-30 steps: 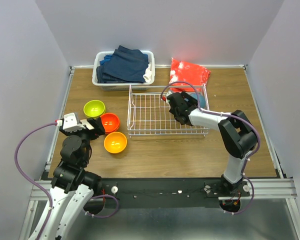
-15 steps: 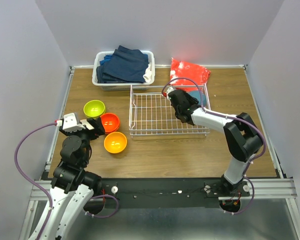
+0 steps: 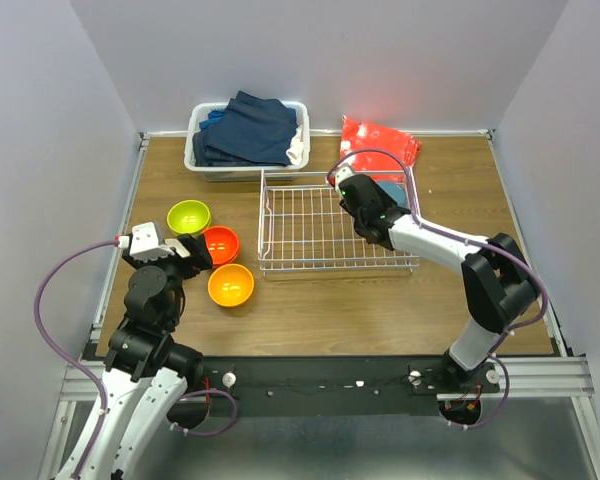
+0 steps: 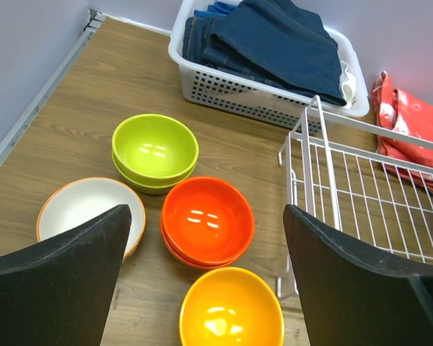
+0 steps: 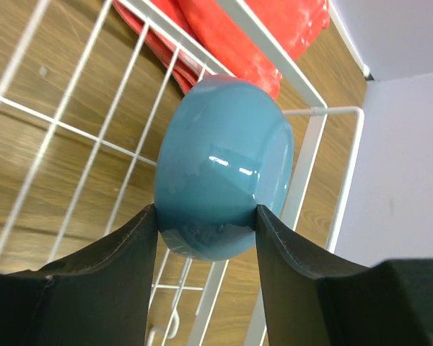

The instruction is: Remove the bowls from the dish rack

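Note:
The white wire dish rack [image 3: 310, 235] sits mid-table. At its back right corner my right gripper [image 5: 207, 218] is shut on a teal blue bowl [image 5: 227, 166], a finger on each side, holding it on edge above the rack wires [image 5: 79, 133]. In the top view that gripper [image 3: 365, 208] hangs over the rack's back right. Left of the rack stand stacked lime green bowls [image 4: 155, 150], stacked red-orange bowls [image 4: 207, 218], a yellow-orange bowl [image 4: 231, 310] and a bowl that is white inside with an orange rim [image 4: 83, 209]. My left gripper [image 4: 209, 288] hovers open above them, holding nothing.
A white plastic tub of dark blue clothes [image 3: 248, 140] stands at the back, just behind the rack. A red bag [image 3: 380, 145] lies behind the rack's right corner. Raised rails border the wooden table [image 3: 460, 190].
My right gripper closed on the teal bowl and lifted it a little. The left arm barely shifted.

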